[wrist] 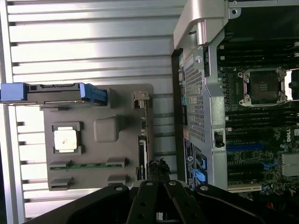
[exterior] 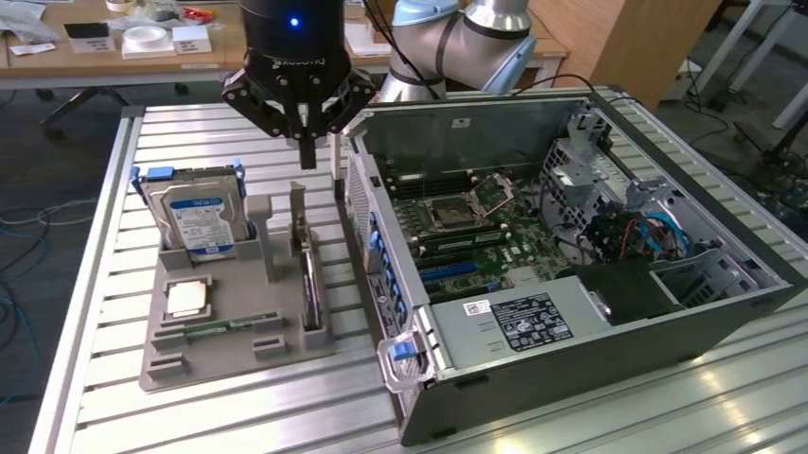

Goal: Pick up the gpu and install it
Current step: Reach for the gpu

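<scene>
The gpu (exterior: 309, 270) stands on edge in a slot at the right side of a grey holder (exterior: 234, 345), its pale metal bracket rising at the far end. From the wrist view the gpu (wrist: 143, 151) shows as a thin dark strip along the grey holder (wrist: 107, 130). My gripper (exterior: 307, 159) hangs above the card's middle, well clear of it, fingers shut together with nothing between them. In the wrist view the gripper (wrist: 159, 170) sits just beside the card's edge. The open computer case (exterior: 657, 312) lies to the exterior view's right, motherboard (exterior: 474, 232) exposed.
A hard drive (exterior: 196, 218) with blue handles stands at the holder's far left. A processor chip (exterior: 187, 298) and a green memory stick (exterior: 227, 326) lie in the holder. The case wall (exterior: 366, 222) rises close beside the card. All rests on a slatted metal table (exterior: 89, 284).
</scene>
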Robot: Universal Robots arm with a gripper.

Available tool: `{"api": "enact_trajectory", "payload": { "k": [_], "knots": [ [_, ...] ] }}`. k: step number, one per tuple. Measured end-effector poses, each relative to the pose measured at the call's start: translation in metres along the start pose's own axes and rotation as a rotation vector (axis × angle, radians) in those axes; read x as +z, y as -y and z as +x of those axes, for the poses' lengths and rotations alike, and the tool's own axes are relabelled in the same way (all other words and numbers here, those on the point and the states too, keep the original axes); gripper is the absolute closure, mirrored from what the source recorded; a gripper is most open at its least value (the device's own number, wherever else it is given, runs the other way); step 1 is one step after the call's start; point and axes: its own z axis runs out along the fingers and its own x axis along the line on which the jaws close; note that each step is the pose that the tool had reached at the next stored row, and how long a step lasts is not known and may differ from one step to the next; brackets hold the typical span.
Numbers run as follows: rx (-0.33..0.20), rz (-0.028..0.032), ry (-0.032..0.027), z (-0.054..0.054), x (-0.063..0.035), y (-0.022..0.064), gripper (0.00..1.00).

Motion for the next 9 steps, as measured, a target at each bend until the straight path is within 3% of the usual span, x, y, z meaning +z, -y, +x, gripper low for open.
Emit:
{"api": "enact_trajectory", "payload": {
  "k": [9],
  "knots": [
    [0.000,0.0000,0.0000,0.012,0.0000,0.0009,0.89]
  ]
}}
